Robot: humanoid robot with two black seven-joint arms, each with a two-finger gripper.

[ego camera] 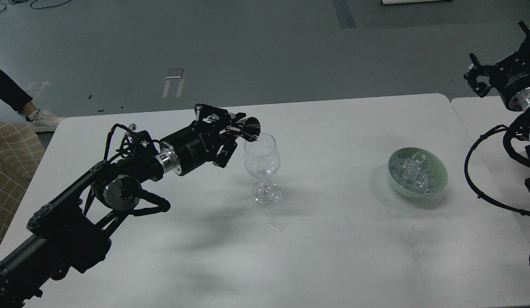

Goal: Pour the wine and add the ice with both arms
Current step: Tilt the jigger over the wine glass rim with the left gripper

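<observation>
A clear stemmed glass (261, 164) stands upright near the middle of the white table (333, 239). My left gripper (236, 127) is shut on a small metal jigger cup (250, 127), tilted so its mouth sits at the glass's left rim. The wine is too faint to make out in the cup or glass. A pale green bowl (436, 186) to the right holds a heap of clear ice cubes (415, 171). My right gripper (477, 77) hangs at the far right, above the table's edge and away from the bowl; its fingers look dark and small.
A thin pale streak shows on the table just in front of the glass. A second white table (483, 124) adjoins on the right. A person's leg and white shoe (42, 119) stand on the floor at far left.
</observation>
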